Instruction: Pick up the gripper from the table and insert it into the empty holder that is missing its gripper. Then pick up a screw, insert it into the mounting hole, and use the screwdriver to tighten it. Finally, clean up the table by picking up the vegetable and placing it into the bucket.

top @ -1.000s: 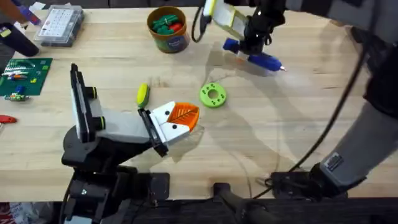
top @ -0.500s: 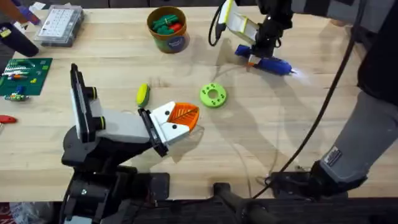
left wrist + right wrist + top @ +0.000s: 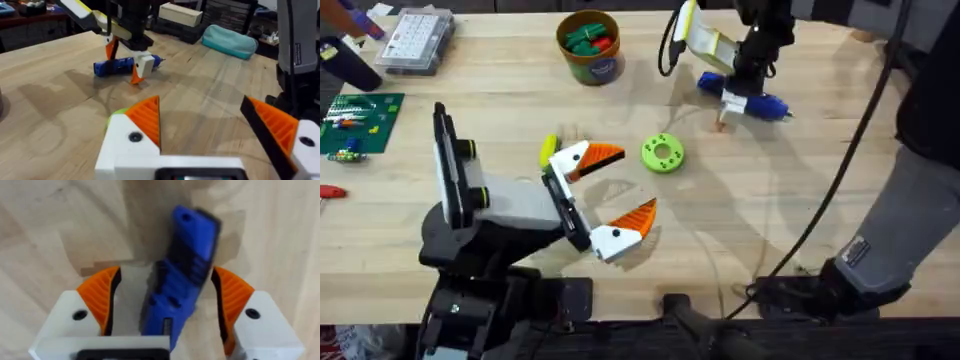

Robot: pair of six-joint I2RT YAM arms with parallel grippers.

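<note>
Right gripper (image 3: 735, 103) stood over the screwdriver (image 3: 745, 103) at about one o'clock on the table (image 3: 800, 180), its fingers parted, one orange pad on either side of the blue body and not visibly pressing it; in the right wrist view the screwdriver (image 3: 182, 275) lay between the pads (image 3: 102, 297), slightly skewed to them. Left gripper (image 3: 605, 195) hovered near the table's centre with its fingers spread wide and nothing between them. Just beside its upper finger, towards ten o'clock, lay the vegetable (image 3: 549, 151); the green ring (image 3: 663, 153) lay at its two o'clock. The bucket (image 3: 590, 45) stood at twelve o'clock, already holding green and red pieces.

As a judgement, the screwdriver would handle as a rigid, fairly heavy cylinder with a smooth casing liable to roll or twist between the pads; hold should be taken squarely across the thick blue barrel near its middle, clear of the thin bit. The vegetable appeared light and hard, best pinched across its short width.
</note>
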